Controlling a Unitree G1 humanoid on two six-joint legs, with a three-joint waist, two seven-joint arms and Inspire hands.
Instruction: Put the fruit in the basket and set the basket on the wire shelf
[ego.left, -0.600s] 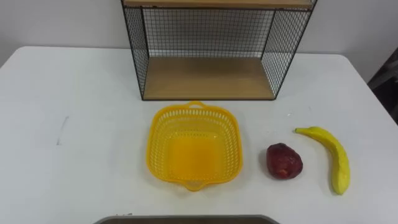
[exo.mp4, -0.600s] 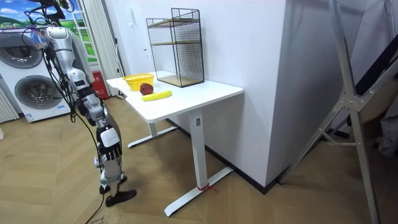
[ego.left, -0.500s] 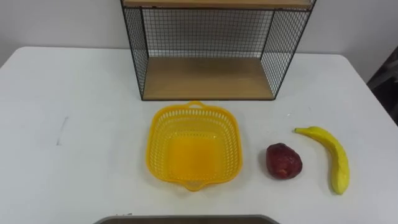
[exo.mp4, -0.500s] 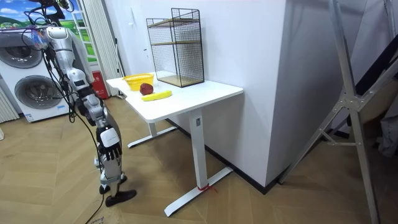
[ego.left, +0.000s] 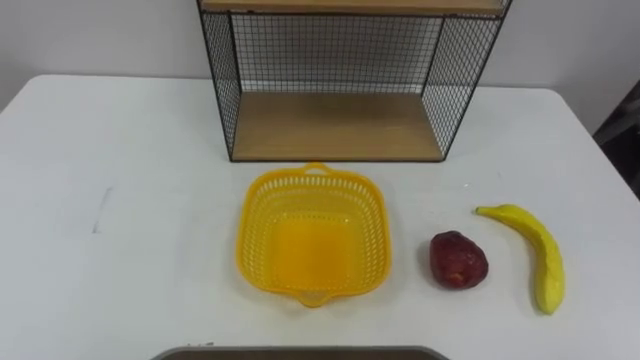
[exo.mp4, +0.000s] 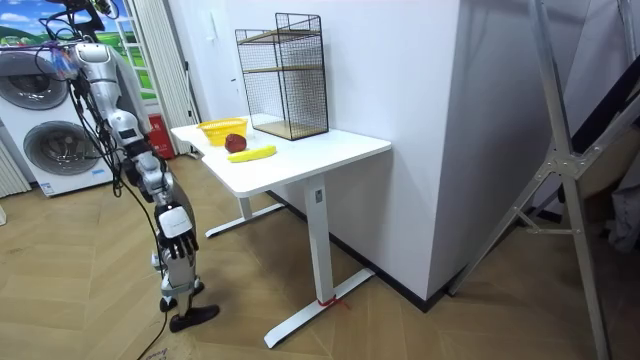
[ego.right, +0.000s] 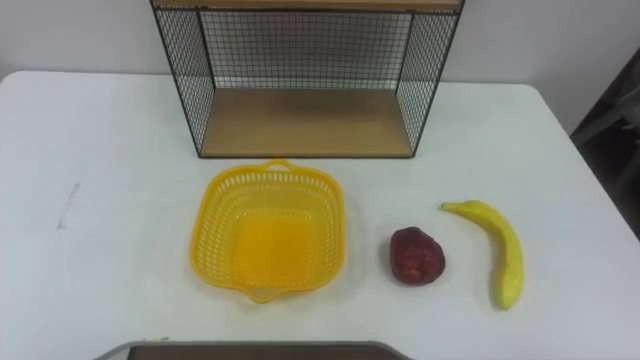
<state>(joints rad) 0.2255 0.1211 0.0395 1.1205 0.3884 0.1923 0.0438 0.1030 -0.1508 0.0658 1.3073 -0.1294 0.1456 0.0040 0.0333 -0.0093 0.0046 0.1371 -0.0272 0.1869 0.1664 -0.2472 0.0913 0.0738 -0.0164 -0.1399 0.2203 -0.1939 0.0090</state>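
Standing at the tabletop's (ego.left: 120, 150) near edge, right hand (exo.mp4: 176, 222) hanging low (grasp too small to tell) | empty yellow basket (ego.left: 247, 235) on tabletop, just before wire shelf (ego.left: 335, 125) | dark red fruit (ego.left: 458, 260) near basket's right, not touching | banana (ego.left: 540, 255) farther right, flat on tabletop

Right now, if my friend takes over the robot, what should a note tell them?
Right robot hand hangs at the robot's side, below the tabletop; it holds none of the job's things.
The yellow basket sits empty on the white table before the wire shelf. The red fruit and the banana lie on the table to its right.
Done: nothing. To do: both fruits into the basket, then basket onto the shelf.
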